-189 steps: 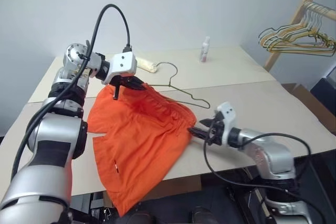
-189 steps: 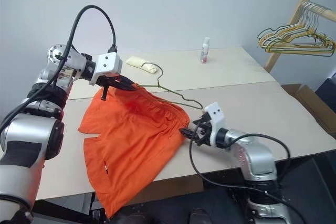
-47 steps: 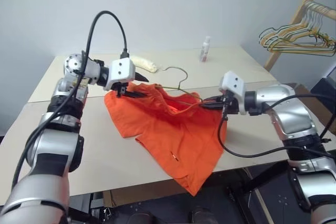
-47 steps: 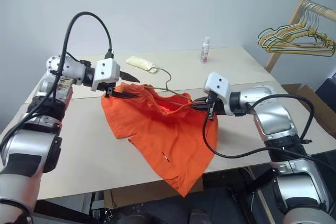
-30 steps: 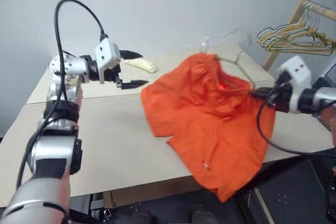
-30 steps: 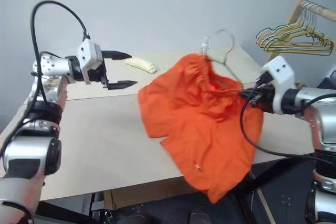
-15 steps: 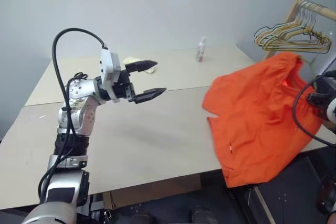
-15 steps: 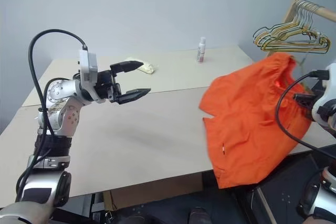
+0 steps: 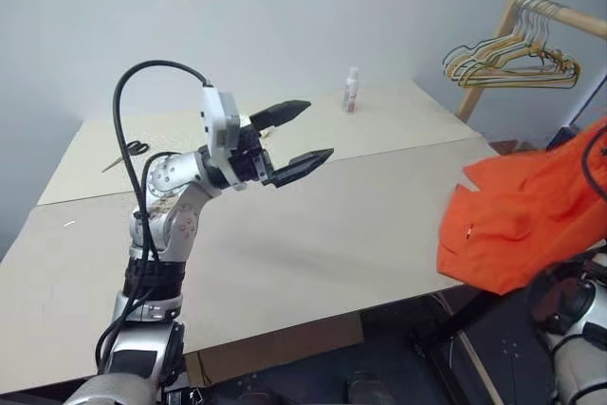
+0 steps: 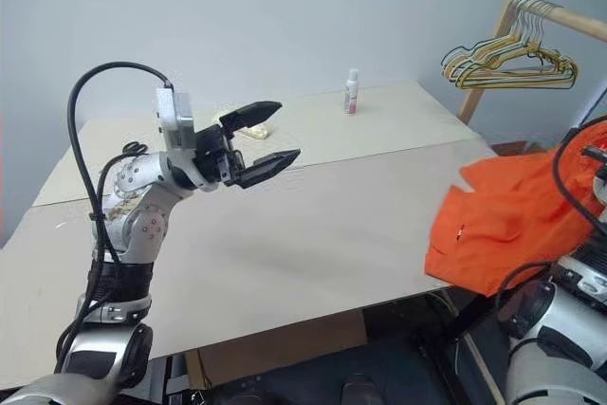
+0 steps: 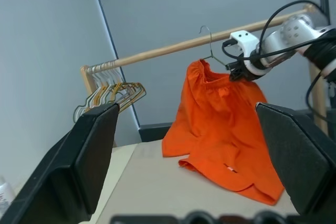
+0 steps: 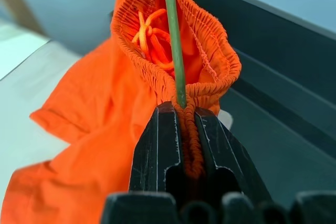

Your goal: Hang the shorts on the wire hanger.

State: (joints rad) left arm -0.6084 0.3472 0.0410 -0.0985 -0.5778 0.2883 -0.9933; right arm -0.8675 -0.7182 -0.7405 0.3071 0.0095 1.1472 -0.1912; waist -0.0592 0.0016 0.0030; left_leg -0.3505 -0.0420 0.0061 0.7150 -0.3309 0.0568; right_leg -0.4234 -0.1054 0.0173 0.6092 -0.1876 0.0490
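The bright orange shorts (image 9: 527, 223) hang over the table's right end. Their gathered waistband (image 12: 157, 80) is draped over the thin wire hanger (image 12: 174, 40). In the left wrist view the wire hanger's hook (image 11: 208, 39) rises above the shorts (image 11: 220, 114). My right gripper (image 12: 181, 109) is shut, pinching the waistband and the wire together, and it shows from afar as my right gripper (image 11: 237, 72). My left gripper (image 9: 319, 129) hovers open and empty above the middle of the table, pointing toward the shorts.
A wooden rack (image 9: 537, 9) at the back right carries a bunch of yellowish and green hangers (image 9: 507, 62). A small white bottle (image 9: 352, 90) stands at the table's far edge. Scissors (image 9: 131, 149) lie at the back left. The beige table (image 9: 370, 234) spreads below.
My right gripper swung the shorts on the hanger farther right, from the table's middle to over its right end. My open left gripper drew in toward the table's middle and rolled.
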